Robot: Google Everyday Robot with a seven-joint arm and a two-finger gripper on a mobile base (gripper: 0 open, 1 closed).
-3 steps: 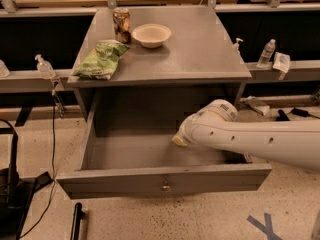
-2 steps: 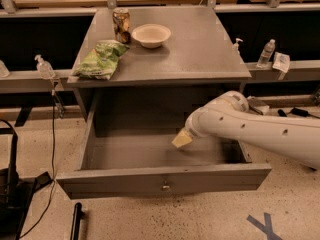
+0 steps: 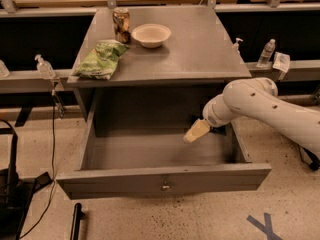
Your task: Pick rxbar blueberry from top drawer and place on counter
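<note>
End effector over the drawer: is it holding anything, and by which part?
It cannot be told: the end effector hangs over the open top drawer, at its right side, and no held thing shows.

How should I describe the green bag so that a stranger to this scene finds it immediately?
Start at the grey counter above the open top drawer, where the end effector hangs at the right. On the counter's front left corner lies the green bag. Unlike the upright can and the round pale bowl behind it, it is flat, crumpled and green.
</note>
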